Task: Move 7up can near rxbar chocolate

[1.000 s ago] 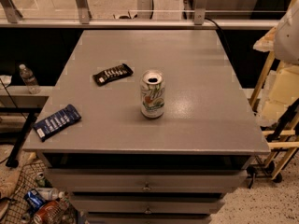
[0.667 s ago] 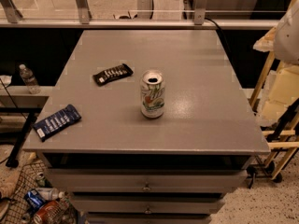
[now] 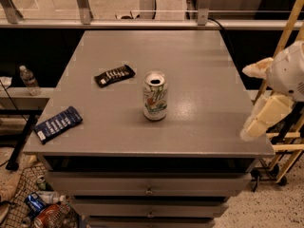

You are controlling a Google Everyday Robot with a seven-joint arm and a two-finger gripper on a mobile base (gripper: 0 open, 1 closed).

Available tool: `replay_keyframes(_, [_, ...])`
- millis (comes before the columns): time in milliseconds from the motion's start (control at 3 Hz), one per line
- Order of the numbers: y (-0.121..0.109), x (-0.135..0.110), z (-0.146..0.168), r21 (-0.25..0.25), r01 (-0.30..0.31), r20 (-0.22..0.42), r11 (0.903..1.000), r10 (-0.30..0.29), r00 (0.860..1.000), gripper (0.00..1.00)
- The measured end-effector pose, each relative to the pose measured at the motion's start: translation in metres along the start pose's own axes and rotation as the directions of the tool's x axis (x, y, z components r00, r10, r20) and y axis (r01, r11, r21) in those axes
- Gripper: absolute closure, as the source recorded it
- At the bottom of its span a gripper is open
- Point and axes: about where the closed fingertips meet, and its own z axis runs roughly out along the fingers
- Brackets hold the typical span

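Observation:
The 7up can [image 3: 155, 96], white and silver with green and red markings, stands upright near the middle of the grey table [image 3: 199, 65]. The rxbar chocolate [image 3: 114, 75], a narrow dark bar with white lettering, lies flat to the can's left and a little farther back, apart from it. My gripper [image 3: 255, 99] hangs off the table's right edge, well to the right of the can. Its two cream fingers [image 3: 264, 115] are spread apart and hold nothing.
A larger blue wrapped bar [image 3: 57, 124] lies at the table's front left corner. A wooden frame [image 3: 285, 42] stands right of the table. A water bottle [image 3: 29, 80] stands on a low shelf at the left. Cans and bottles lie in a wire basket below.
My gripper has moved down and a little left, closer to the table's right edge. The can and both bars have not moved.

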Motion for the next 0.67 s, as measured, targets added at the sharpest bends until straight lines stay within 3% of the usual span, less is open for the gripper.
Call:
replay_keyframes(333, [-0.008, -0.019, 0.05, -0.033, 0.019, 0.267, 0.9993, -0.009, 0.964, 0.0])
replay_keyframes(667, [-0.001, -0.049, 0.059, -0.082, 0.028, 0.399, 0.9963, 0.007, 0.917, 0.0])
